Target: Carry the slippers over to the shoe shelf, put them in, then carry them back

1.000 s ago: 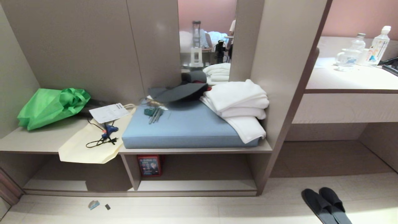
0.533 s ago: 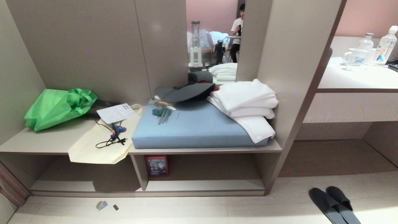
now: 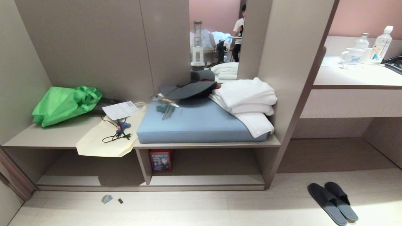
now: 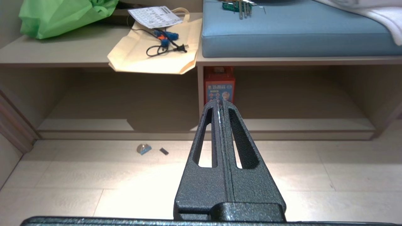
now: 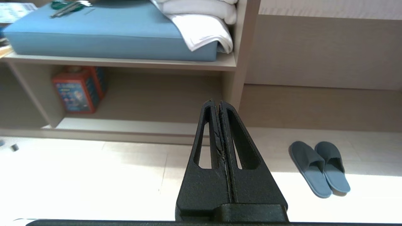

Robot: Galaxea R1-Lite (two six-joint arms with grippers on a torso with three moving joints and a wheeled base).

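I see the slippers point(image 3: 333, 202) side by side on the floor, right of the shoe shelf point(image 3: 205, 180). My left gripper point(image 4: 220, 105) and right gripper point(image 5: 215, 103) hang above the floor, fingers pressed together, holding nothing.

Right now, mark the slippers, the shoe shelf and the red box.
slippers point(image 3: 333, 202), head view, upper of the left slipper.
shoe shelf point(image 3: 207, 180), head view, pale bottom board.
red box point(image 3: 160, 160), head view, printed front face.
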